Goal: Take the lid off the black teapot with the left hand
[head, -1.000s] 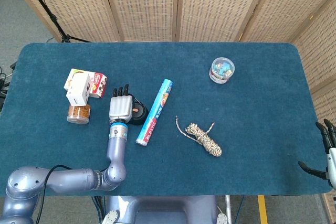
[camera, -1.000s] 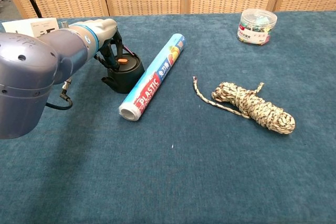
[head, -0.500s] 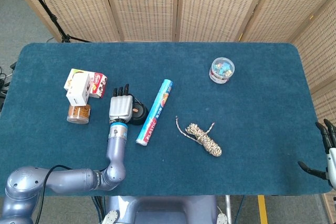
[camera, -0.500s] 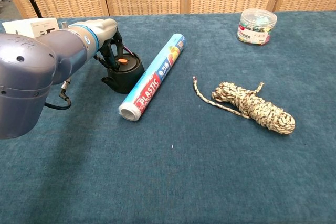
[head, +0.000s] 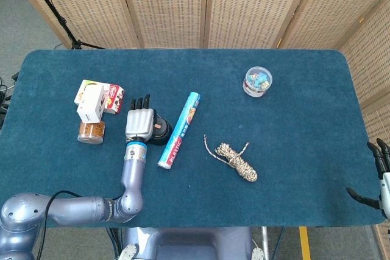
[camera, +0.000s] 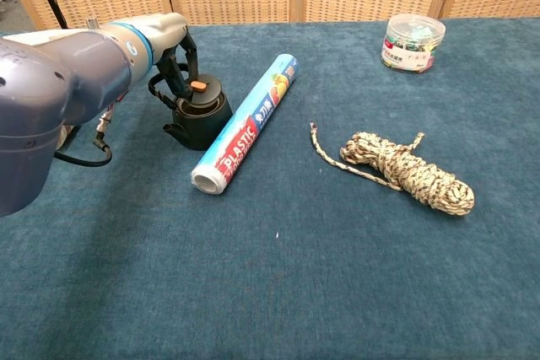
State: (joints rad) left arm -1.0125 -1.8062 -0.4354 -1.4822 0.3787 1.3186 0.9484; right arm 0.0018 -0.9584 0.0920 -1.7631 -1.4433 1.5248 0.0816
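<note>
The small black teapot [head: 161, 132] [camera: 202, 126] stands left of centre on the blue table, its spout toward the robot. Its black lid [camera: 202, 94] has an orange knob [camera: 197, 85] on top. My left hand [head: 139, 123] [camera: 172, 55] reaches over the pot from the left, and its dark fingers [camera: 180, 76] grip the lid, which looks raised a little off the pot's mouth. In the head view the hand hides only the left edge of the pot. My right hand [head: 379, 178] hangs at the table's right edge, fingers spread and empty.
A plastic-wrap roll [head: 180, 130] [camera: 245, 123] lies just right of the teapot. Snack boxes [head: 97, 98] and a spice jar [head: 91, 132] sit to the left of the hand. A coiled rope [head: 235, 160] and a clear tub [head: 258, 81] lie further right.
My left hand and forearm have risen slightly, and the lid's orange knob has gone up with them. The teapot body and my right hand have stayed put.
</note>
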